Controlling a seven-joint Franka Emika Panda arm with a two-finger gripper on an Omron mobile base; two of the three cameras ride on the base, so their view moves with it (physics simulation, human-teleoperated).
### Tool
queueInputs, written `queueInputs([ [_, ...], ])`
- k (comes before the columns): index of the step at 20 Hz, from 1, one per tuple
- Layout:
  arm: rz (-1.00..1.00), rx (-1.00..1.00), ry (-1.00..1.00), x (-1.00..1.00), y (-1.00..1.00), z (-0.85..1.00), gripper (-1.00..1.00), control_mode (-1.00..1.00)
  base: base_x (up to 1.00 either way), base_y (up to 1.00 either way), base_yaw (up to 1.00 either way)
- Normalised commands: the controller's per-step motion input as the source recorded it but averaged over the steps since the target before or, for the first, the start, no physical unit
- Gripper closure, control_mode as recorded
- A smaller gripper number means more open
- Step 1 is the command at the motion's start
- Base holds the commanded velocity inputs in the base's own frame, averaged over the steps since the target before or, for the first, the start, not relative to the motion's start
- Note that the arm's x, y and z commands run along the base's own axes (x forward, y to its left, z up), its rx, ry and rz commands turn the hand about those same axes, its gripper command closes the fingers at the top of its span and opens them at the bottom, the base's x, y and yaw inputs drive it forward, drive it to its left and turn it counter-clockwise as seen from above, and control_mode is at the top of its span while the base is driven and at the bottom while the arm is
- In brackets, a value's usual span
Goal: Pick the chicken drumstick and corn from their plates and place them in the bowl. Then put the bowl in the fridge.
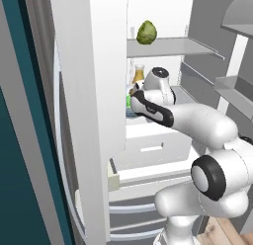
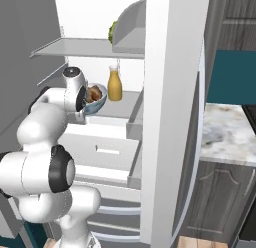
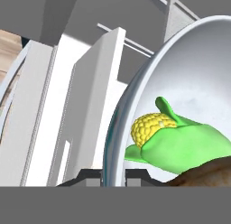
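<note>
My gripper (image 3: 113,175) is shut on the rim of the pale blue-grey bowl (image 3: 180,74) and holds it inside the open fridge (image 1: 168,46). The corn (image 3: 176,137), yellow kernels in a green husk, lies in the bowl beside the brown chicken drumstick (image 3: 205,175). From the right base view the bowl (image 2: 98,103) hangs at the middle shelf with the drumstick (image 2: 93,94) showing over its rim. I cannot tell whether it rests on the shelf. A green bit of corn (image 1: 128,101) peeks out beside the hand. The plates are out of view.
An orange juice bottle (image 2: 115,83) stands on the middle shelf just right of the bowl. A lumpy olive-green ball (image 1: 147,32) sits on the upper shelf. White drawers (image 2: 100,152) lie below. The open door (image 2: 170,117) with its racks flanks the right side.
</note>
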Motion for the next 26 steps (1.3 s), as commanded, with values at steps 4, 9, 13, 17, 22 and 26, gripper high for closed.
queueInputs([
  [4,0.0,0.0,0.0,0.23,0.04,-0.18,1.0,-1.0,0.0,0.0,0.0],
  [9,0.0,0.0,0.0,0.25,0.07,-0.19,1.0,-1.0,0.0,0.0,0.0],
  [13,0.0,0.02,-0.01,0.34,0.11,-0.11,1.0,-1.0,0.0,0.0,0.0],
  [17,0.0,0.03,-0.03,0.38,0.09,0.0,1.0,-1.0,0.0,0.0,0.0],
  [22,0.0,0.0,0.01,0.45,0.15,-0.01,1.0,-1.0,0.0,0.0,0.0],
  [26,0.0,0.0,-0.02,0.33,0.26,-0.17,1.0,-1.0,0.0,0.0,0.0],
])
